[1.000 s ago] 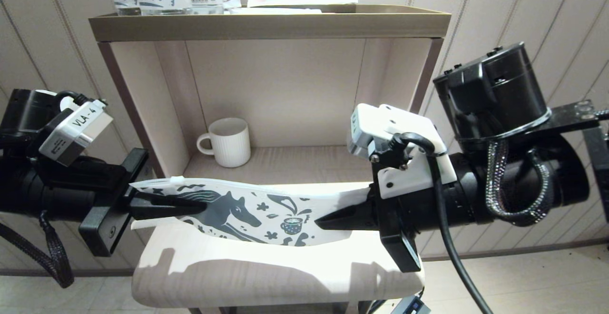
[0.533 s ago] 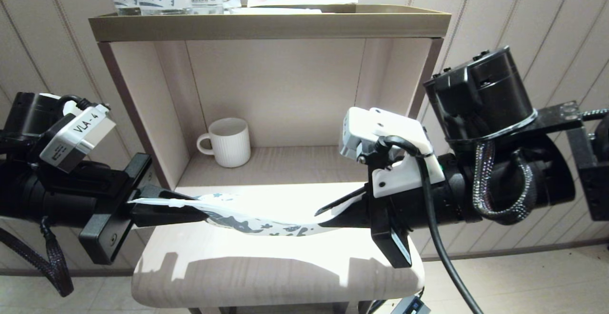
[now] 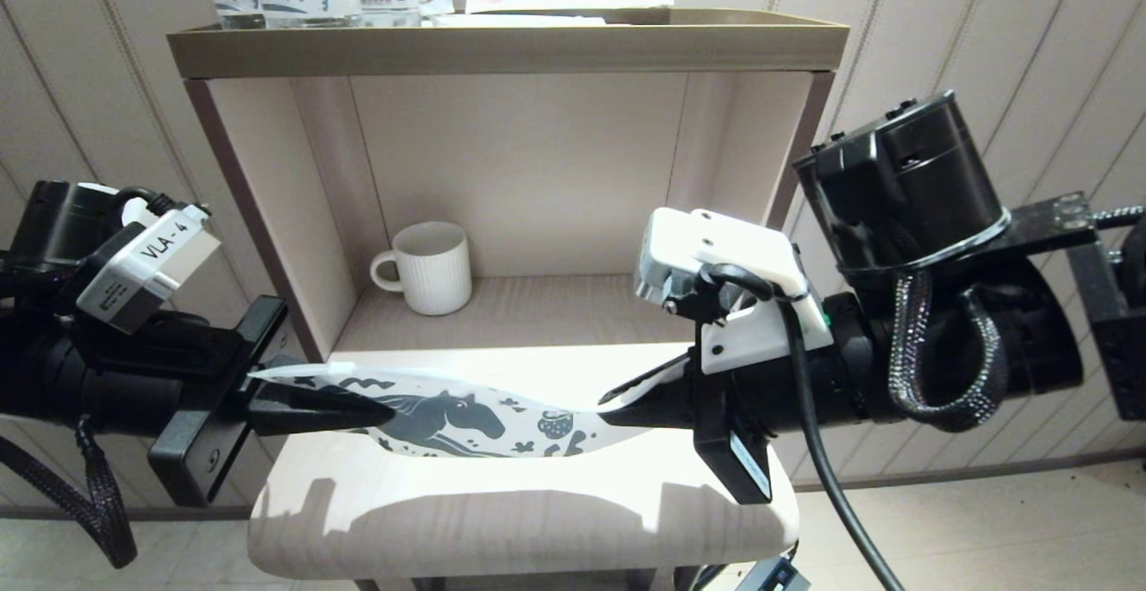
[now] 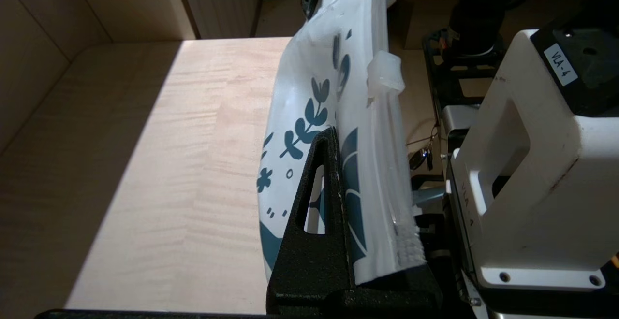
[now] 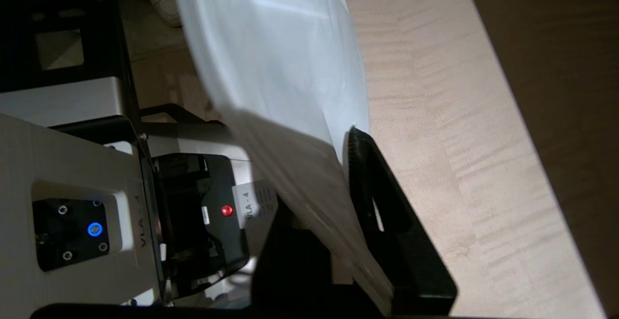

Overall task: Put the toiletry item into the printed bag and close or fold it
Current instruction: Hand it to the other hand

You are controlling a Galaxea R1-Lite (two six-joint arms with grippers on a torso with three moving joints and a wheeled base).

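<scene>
Both my pincers sit level above the pale shelf board [image 3: 501, 519]. Left gripper [image 3: 376, 412] is pressed together, pinching one end of the printed bag [image 3: 466, 416]. Right gripper [image 3: 609, 407] meets the bag's other end; one finger lies against the film, but I cannot tell whether it pinches. Between them the bag sags clear of the board, its edges free. The white zip strip and its slider show along the bag's edge beside my left finger. Behind, a white mug [image 3: 430, 267] stands well apart.
</scene>
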